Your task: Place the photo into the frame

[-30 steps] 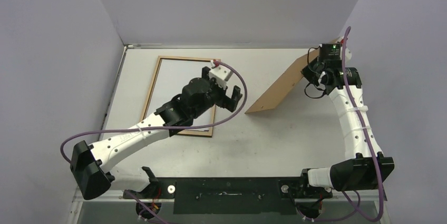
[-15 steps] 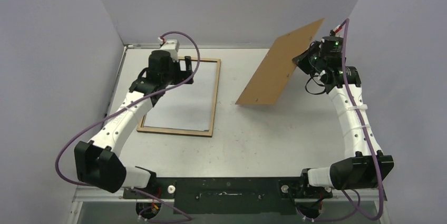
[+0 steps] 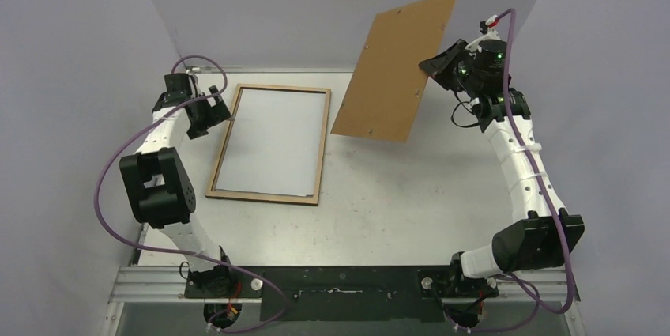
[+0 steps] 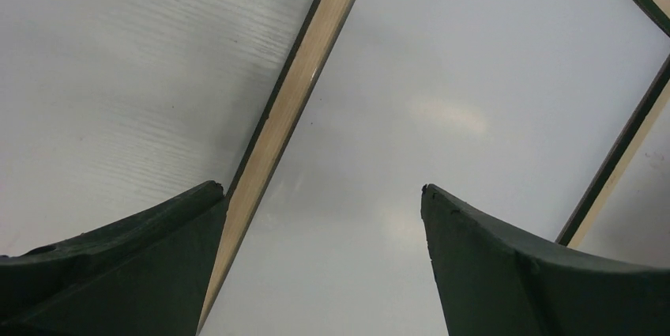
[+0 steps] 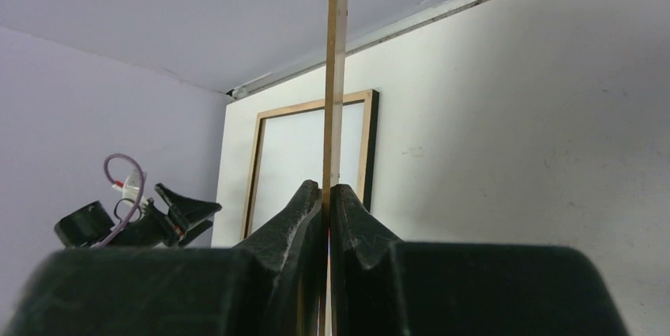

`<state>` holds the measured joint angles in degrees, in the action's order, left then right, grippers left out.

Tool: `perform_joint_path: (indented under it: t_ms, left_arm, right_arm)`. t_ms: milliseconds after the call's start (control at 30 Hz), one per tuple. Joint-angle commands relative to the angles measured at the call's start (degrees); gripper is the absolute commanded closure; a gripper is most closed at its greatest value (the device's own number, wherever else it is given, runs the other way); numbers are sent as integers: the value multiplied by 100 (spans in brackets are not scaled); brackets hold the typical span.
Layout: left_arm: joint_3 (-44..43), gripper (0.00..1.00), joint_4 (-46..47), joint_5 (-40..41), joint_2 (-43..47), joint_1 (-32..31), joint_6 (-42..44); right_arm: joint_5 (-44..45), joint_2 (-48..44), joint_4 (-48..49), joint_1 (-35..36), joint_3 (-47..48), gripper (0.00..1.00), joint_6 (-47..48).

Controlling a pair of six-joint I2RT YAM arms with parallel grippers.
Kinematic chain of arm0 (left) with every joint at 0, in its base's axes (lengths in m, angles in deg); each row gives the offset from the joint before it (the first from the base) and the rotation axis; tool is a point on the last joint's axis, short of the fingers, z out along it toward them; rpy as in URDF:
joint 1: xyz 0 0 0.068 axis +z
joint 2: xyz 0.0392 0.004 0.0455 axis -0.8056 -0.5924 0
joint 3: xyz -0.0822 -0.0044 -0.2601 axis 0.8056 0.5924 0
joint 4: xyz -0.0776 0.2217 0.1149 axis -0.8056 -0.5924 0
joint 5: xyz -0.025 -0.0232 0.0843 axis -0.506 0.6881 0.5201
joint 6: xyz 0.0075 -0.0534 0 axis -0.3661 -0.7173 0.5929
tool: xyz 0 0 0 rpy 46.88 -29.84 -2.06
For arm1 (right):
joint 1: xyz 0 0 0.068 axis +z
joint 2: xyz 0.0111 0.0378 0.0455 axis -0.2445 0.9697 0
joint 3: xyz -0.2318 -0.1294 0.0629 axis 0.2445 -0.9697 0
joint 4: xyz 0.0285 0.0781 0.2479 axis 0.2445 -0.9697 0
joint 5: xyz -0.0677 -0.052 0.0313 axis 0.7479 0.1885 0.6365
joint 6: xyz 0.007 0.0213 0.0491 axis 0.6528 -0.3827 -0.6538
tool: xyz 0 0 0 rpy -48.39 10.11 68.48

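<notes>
Left gripper (image 3: pixel 207 111) spread wide over the frame; right gripper (image 5: pixel 326 190) clenched on a board.

The large rectangular frame (image 3: pixel 265 196), its light brown wooden back up, lies flat on the grey table (image 3: pixel 411 194), left of centre. A pale sheet (image 3: pixel 272 142) fills its opening; whether that is the photo face down cannot be told. The left jaws hang released above the frame's left rail, gripping nothing. The right jaws pinch one edge of the plain brown backing board (image 3: pixel 395 67), which is raised and tilted above the table's far right.
</notes>
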<state>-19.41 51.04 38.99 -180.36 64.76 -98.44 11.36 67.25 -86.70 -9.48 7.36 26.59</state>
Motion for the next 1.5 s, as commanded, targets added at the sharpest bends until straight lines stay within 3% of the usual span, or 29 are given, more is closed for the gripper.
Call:
perform_joint_path:
  t_ms: [0, 167, 367, 533, 1033, 1467]
  left_arm:
    - [-531, 11, -117, -799, -595, 161, 348]
    - [-957, 24, -264, -758, -1367, 295, 544]
    - [-1160, 26, -53, -405, -1595, 306, 646]
    - [-1222, 27, -23, -898, -1827, 298, 772]
    - [-1202, 56, 176, -1931, -2119, 204, 538]
    - [-704, 60, 421, -1970, -1808, -476, -160]
  right_arm:
    - [-346, -167, 1010, 56, 166, 100, -148]
    - [-453, -284, 1141, 65, 32, 100, -213]
    - [-483, -461, 1178, 68, -63, 100, -254]
    - [-470, -494, 1318, 70, -207, 100, -358]
    - [-1049, -258, 1846, 224, -302, 100, -734]
    - [-1078, 192, 2146, 939, -757, 100, -1119]
